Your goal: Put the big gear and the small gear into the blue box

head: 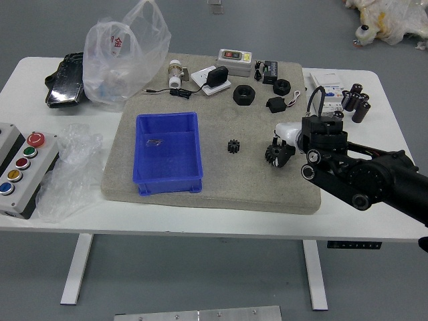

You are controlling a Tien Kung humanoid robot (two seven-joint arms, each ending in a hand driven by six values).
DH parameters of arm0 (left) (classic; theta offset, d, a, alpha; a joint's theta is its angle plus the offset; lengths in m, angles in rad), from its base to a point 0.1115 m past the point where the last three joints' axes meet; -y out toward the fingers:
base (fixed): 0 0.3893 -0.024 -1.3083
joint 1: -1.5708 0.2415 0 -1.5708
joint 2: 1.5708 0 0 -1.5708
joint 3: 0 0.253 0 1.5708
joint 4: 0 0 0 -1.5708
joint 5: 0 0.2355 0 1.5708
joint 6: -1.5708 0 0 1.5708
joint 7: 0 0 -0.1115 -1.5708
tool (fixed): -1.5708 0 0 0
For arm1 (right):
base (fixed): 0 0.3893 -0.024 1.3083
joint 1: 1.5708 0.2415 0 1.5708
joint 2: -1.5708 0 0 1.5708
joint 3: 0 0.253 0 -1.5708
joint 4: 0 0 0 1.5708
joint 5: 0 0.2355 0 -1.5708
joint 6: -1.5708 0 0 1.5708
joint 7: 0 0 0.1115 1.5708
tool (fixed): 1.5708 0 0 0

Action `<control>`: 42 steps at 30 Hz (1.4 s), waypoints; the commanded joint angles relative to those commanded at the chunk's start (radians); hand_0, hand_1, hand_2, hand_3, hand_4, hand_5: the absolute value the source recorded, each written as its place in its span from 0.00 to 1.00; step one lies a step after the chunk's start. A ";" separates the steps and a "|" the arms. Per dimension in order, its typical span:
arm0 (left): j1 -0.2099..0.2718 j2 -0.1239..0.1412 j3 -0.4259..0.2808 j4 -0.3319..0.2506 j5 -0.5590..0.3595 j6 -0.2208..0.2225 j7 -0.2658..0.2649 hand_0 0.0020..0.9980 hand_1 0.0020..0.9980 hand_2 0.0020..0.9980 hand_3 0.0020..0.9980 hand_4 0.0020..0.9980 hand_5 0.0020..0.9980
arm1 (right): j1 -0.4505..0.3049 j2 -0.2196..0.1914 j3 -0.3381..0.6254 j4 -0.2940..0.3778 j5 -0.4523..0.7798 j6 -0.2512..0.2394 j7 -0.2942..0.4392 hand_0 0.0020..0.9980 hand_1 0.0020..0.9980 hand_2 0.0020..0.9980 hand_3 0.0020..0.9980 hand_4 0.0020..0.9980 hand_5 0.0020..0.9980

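Extends over the white table (pixel 174 225) and gray mat (pixel 234 187), from the right, with the black right arm (pixel 364 175). Has the blue box (pixel 167 184) on the mat's left part, and the right hand (pixel 290 136) curled round the big gear (pixel 275 156) at the right, possibly lifted, cannot tell. Presents the small gear (pixel 233 146) loose on the mat, between box and hand.

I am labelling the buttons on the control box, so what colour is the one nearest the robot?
Blue, in the head view.
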 joint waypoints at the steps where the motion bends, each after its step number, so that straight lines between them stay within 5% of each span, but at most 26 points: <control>1: 0.001 0.000 0.000 0.000 0.000 0.000 0.000 0.65 0.56 0.53 0.68 0.66 0.29 | 0.009 0.001 0.000 0.005 -0.005 -0.001 0.000 0.38 0.48 0.37 0.41 0.63 0.00; 12: 0.006 0.002 -0.036 0.000 0.073 -0.012 0.011 0.65 0.56 0.53 0.68 0.66 0.30 | 0.115 0.073 -0.054 0.069 -0.027 -0.027 0.000 0.33 0.48 0.37 0.42 0.66 0.00; 26: 0.002 0.007 -0.064 -0.007 0.095 -0.009 0.026 0.65 0.56 0.53 0.68 0.66 0.30 | 0.209 0.168 -0.166 0.147 -0.031 -0.144 0.005 0.31 0.48 0.40 0.43 0.68 0.01; 32: -0.001 0.008 -0.068 -0.010 0.096 -0.007 0.031 0.65 0.56 0.53 0.68 0.66 0.30 | 0.221 0.209 -0.212 0.164 0.002 -0.243 0.090 0.31 0.48 0.41 0.45 0.70 0.02; 33: -0.001 0.007 -0.068 -0.010 0.096 -0.007 0.031 0.65 0.56 0.53 0.68 0.66 0.29 | 0.220 0.212 -0.214 0.165 0.007 -0.261 0.108 0.46 0.62 0.61 0.63 0.58 0.08; 38: -0.001 0.005 -0.069 -0.011 0.099 -0.008 0.033 0.65 0.56 0.53 0.68 0.66 0.29 | 0.211 0.223 -0.221 0.160 0.026 -0.329 0.174 0.46 0.62 0.61 0.63 0.58 0.08; 39: -0.001 0.005 -0.069 -0.011 0.098 -0.008 0.033 0.65 0.56 0.53 0.68 0.66 0.29 | 0.208 0.225 -0.223 0.157 0.025 -0.330 0.176 0.75 0.80 0.85 0.87 0.84 0.22; 42: -0.001 0.005 -0.068 -0.011 0.098 -0.008 0.033 0.65 0.56 0.53 0.68 0.66 0.29 | 0.199 0.228 -0.229 0.145 0.027 -0.321 0.170 0.75 0.80 0.85 0.87 0.84 0.22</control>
